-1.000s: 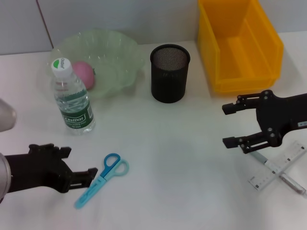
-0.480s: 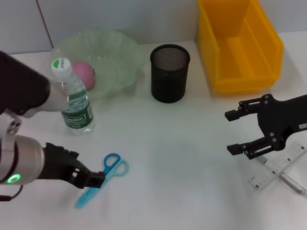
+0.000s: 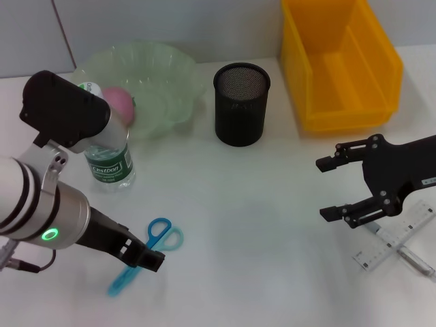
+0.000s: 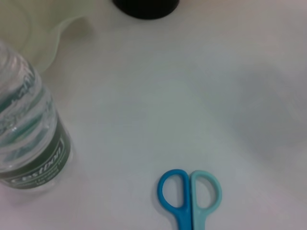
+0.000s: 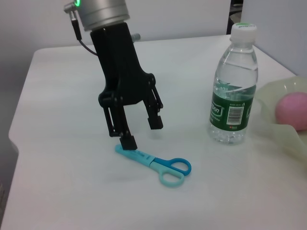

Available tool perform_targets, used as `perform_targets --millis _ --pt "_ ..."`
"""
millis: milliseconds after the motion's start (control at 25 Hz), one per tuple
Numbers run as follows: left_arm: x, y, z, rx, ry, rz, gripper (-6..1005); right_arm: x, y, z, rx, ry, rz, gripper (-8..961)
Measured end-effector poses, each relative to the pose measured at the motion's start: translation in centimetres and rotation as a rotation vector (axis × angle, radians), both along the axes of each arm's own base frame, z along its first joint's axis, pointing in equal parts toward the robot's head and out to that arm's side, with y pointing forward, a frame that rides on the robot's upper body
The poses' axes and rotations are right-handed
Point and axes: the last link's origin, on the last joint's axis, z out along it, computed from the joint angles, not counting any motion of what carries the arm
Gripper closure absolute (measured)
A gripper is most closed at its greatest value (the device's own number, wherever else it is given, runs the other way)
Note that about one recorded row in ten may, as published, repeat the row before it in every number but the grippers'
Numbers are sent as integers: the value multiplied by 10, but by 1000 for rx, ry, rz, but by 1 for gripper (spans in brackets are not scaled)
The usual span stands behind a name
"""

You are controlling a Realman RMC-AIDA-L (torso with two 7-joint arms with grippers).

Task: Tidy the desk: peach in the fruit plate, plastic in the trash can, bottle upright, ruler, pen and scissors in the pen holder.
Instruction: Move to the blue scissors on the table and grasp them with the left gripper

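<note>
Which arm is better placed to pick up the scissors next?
Left. The left gripper hangs open directly above the blades of the scissors, fingers pointing down on either side. The right gripper is open too, but across the desk beside the ruler, far from the scissors.

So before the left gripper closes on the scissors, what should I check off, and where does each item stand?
1. Left gripper open: ok.
2. Left gripper over the scissors, fingers either side of the blades: ok, one fingertip almost on the blade end.
3. Scissors lie flat, clear of the bottle: ok.
4. Fingers low enough to grip: cannot tell.
5. Pen holder upright, open top free: ok.
6. Right gripper out of the way, open near the ruler: ok.
</note>
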Motion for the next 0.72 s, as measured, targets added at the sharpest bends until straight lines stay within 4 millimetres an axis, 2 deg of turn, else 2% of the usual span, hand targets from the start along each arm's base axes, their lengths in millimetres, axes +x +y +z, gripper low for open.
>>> perform_targets --millis 720 --pt "-3 12 -12 -35 40 12 203 6 -2 -2 17 1 1 139"
